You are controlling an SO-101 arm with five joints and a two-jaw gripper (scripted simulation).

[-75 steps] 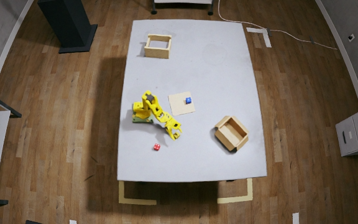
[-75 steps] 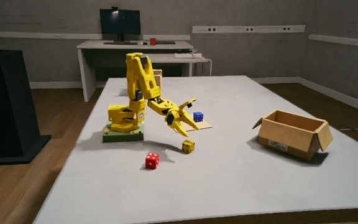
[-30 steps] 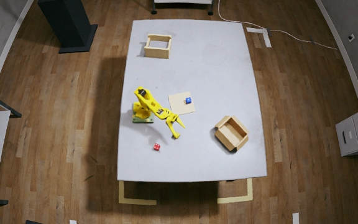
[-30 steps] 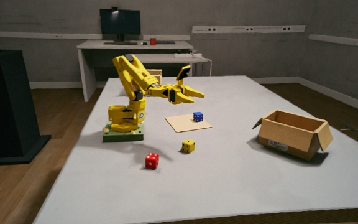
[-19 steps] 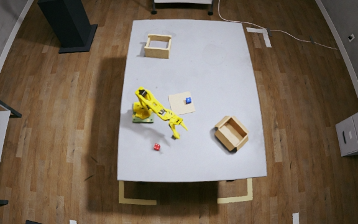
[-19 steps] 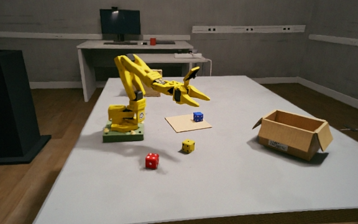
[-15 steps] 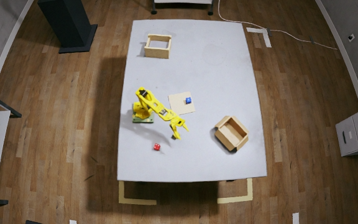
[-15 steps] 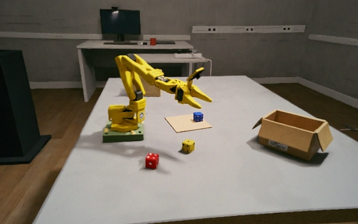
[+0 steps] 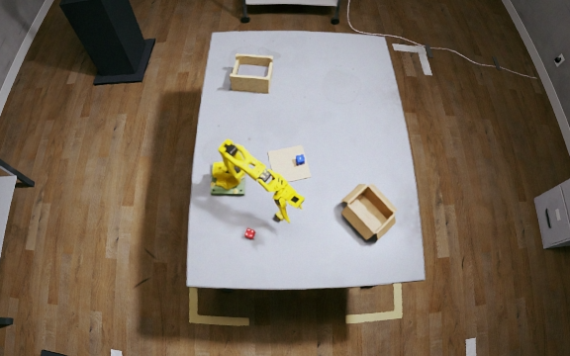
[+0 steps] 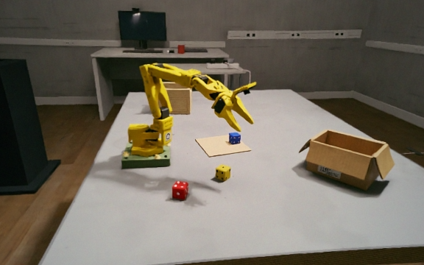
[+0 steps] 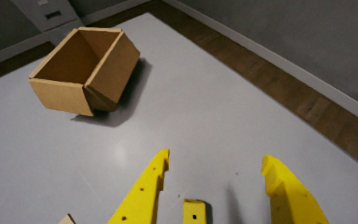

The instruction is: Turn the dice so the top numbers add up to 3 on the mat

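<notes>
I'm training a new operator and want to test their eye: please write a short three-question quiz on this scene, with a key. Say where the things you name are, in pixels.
1. Which die is on the mat (image 9: 282, 165) (image 10: 216, 148)?
a) red
b) blue
c) yellow

2. True or false: the claw (image 10: 246, 126) (image 11: 215, 160) is shut on a die.

3. Fill in: in the exterior view, the die nearest the camera is ____.

Key: 1 b; 2 false; 3 red

The box (image 9: 382, 223) (image 10: 338, 162) (image 11: 60, 95) looks like matt cardboard. The dice (image 9: 249, 233) (image 10: 179, 191) seem smooth plastic; the frame (image 9: 250, 84) (image 10: 182, 101) looks like pale wood.
</notes>
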